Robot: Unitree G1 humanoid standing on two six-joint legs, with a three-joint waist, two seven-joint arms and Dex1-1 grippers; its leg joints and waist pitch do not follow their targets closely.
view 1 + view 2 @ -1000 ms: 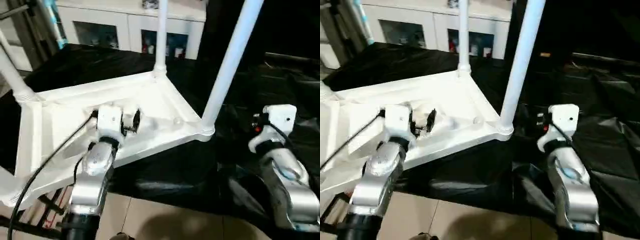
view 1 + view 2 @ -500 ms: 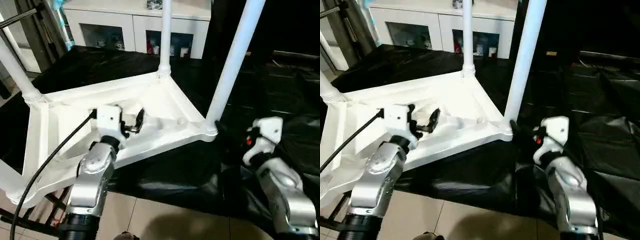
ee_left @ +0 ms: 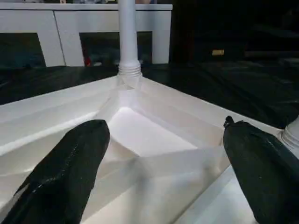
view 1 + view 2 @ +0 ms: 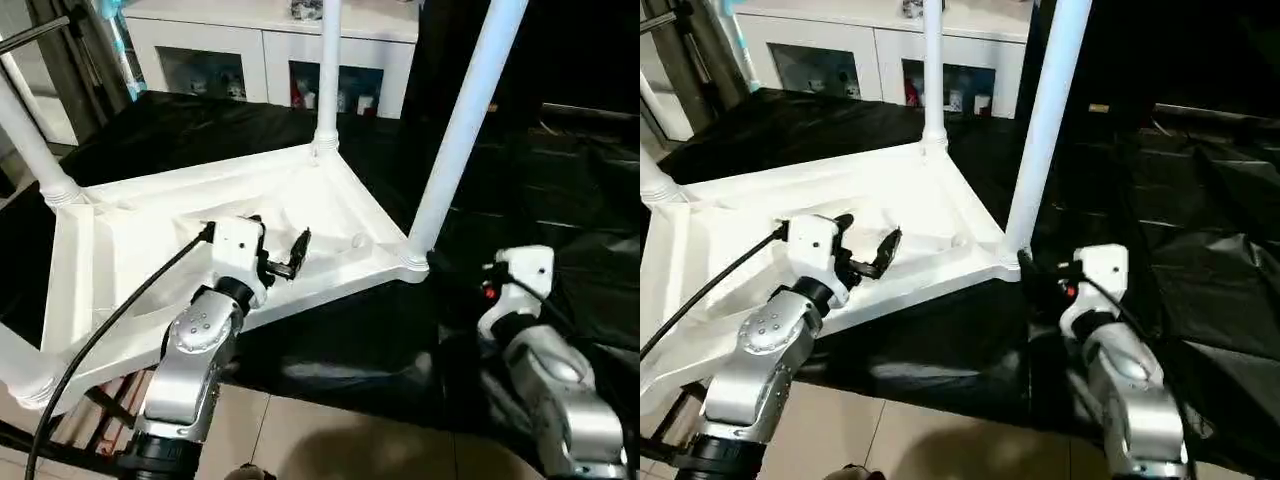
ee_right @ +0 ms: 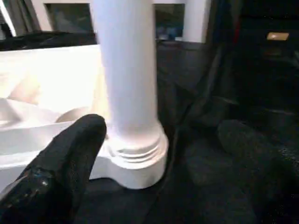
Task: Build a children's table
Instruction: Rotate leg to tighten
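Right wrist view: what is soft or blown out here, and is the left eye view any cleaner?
Right wrist view: the near black finger is out of focus, and the white plastic table top glares to bare white. Left eye view: crisper, ribs readable, though the black plastic sheet swallows detail in shadow.

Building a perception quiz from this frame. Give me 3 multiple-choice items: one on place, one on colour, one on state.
1. Where is the left gripper?
A. over the ribbed underside of the table top
B. on the cabinet
C. under the cloth

2. What colour is the cloth under the table?
A. white
B. black
C. red

3. How do the right gripper's fingers stand?
A. shut on a leg
B. shut on nothing
C. open, at the base of the nearest leg

Key: 1 A, the head views show it over the upturned top's ribs. 2 B, black sheeting covers the surface. 3 C, the right wrist view shows the fingers spread, with the leg's socket between them and not gripped.
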